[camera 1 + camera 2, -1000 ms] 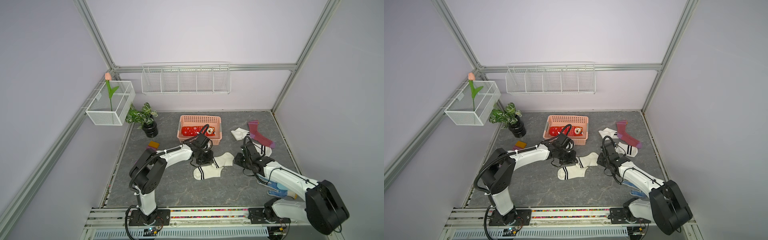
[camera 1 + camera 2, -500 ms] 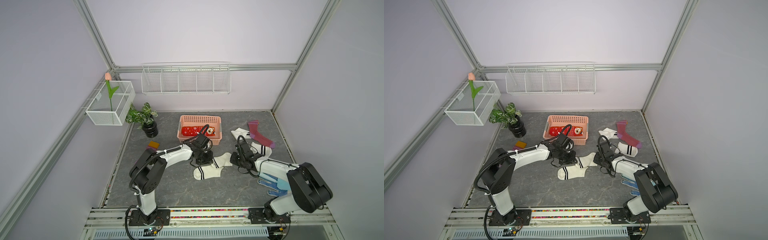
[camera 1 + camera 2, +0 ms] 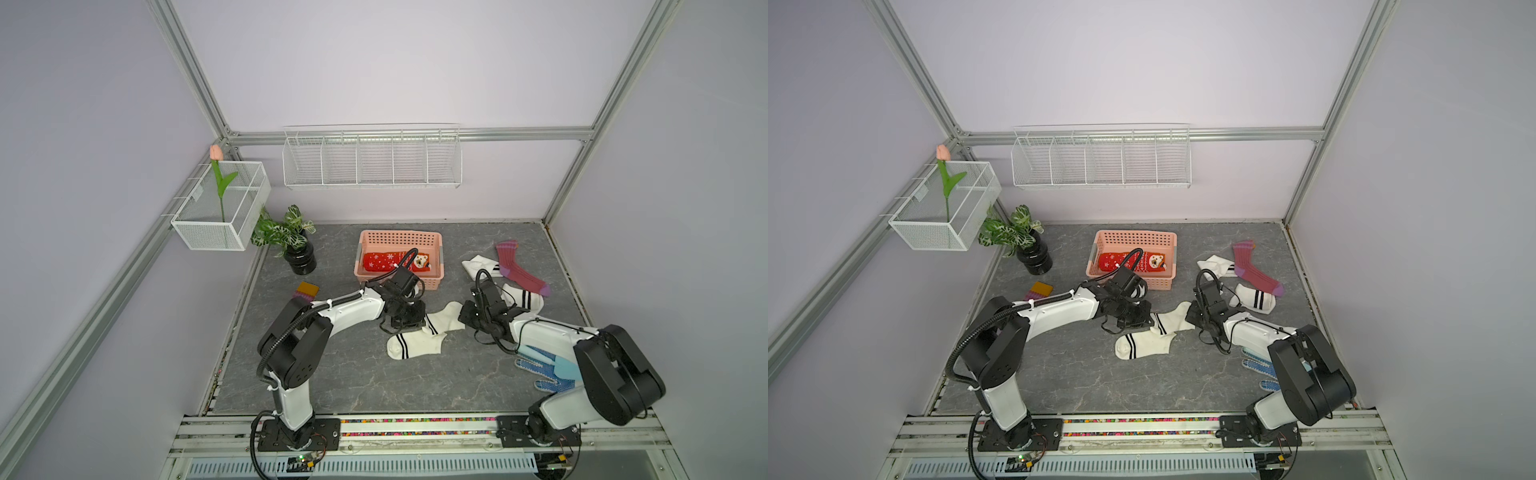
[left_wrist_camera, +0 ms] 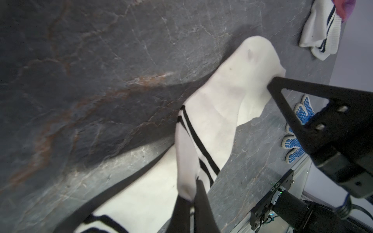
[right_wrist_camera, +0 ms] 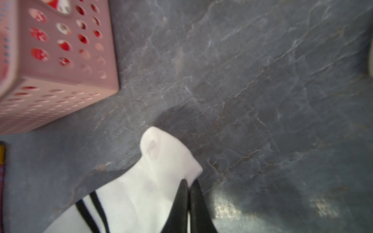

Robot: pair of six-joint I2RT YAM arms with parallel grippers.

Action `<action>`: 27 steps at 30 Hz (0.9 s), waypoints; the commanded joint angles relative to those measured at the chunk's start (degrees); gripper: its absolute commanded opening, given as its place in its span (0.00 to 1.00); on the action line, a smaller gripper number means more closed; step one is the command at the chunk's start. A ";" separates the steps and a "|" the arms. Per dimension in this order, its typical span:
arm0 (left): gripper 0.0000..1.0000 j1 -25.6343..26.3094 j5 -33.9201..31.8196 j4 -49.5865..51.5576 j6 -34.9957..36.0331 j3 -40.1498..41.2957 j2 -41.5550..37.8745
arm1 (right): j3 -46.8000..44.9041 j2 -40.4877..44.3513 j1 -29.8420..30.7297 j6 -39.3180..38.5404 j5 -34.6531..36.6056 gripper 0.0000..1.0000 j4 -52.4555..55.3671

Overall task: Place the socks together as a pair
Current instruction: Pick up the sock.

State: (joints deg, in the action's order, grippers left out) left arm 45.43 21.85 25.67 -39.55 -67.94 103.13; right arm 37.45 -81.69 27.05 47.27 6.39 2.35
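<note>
Swinging in from its own side, the right gripper [image 5: 188, 181] has reached the toe of the white striped sock [image 3: 446, 318] and its jaws have come together on a pinch of toe cloth, while the left gripper [image 4: 190, 191] is clamped on the same sock's striped cuff. The sock is strung between the two at mid worktop [image 3: 332, 374], its long axis running arm to arm with the toe slightly farther back. Its likely mate, a second white striped sock [image 3: 411, 347], lies just nearer the robot and is overlapped at the cuff end, so the carry looks short.
</note>
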 commanded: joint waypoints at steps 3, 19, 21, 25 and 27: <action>0.00 0.10 -0.47 2.77 1.42 -3.55 -4.65 | -0.16 7.06 0.15 -1.30 0.75 0.07 4.15; 0.00 0.10 -2.36 8.99 3.21 4.81 -18.06 | -1.46 19.08 8.06 2.64 1.59 0.07 7.76; 0.00 0.09 -3.07 9.54 3.84 6.65 -19.66 | -1.59 18.45 9.65 3.15 2.67 0.07 7.76; 0.00 0.10 -5.01 11.37 4.81 9.49 -21.23 | -2.44 16.81 12.71 4.38 4.49 0.07 5.79; 0.00 0.10 -5.14 11.42 5.01 10.61 -21.18 | -3.06 15.65 13.71 5.06 5.11 0.07 4.25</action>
State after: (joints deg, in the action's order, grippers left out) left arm 45.41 18.65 34.92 -36.34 -58.61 82.81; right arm 36.05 -64.55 39.42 50.04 9.15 8.58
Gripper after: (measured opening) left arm 0.053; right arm 0.073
